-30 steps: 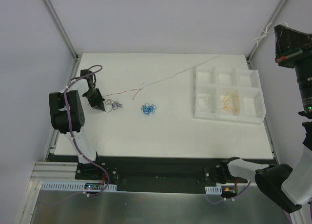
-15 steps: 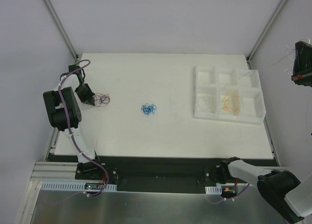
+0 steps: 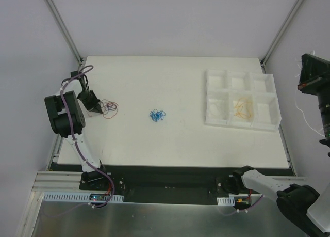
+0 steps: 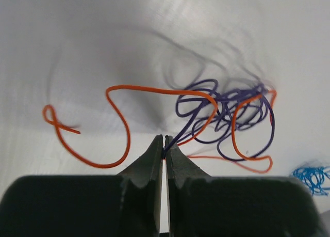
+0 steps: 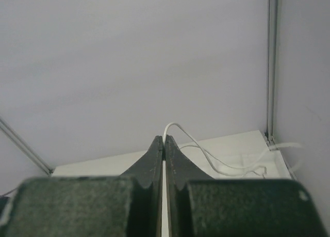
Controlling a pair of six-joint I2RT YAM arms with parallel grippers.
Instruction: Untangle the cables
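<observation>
left gripper (image 4: 164,150): clamped on a purple cable (image 4: 234,105), now drawn to the surface's (image 3: 175,82) left edge.
orange cable (image 4: 154,90): no longer stretched across; slack, still looped through the purple, so the pair remains tangled.
blue bundle (image 3: 157,115): unmoved, mid-surface.
right gripper (image 5: 164,141): raised, seemingly pinching a white cord (image 5: 206,154).

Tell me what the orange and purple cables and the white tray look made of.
Orange cable and purple cable: thin wire in smooth plastic-looking insulation, holding springy loops. Tray: probably thin moulded plastic, white, faintly translucent walls.
</observation>
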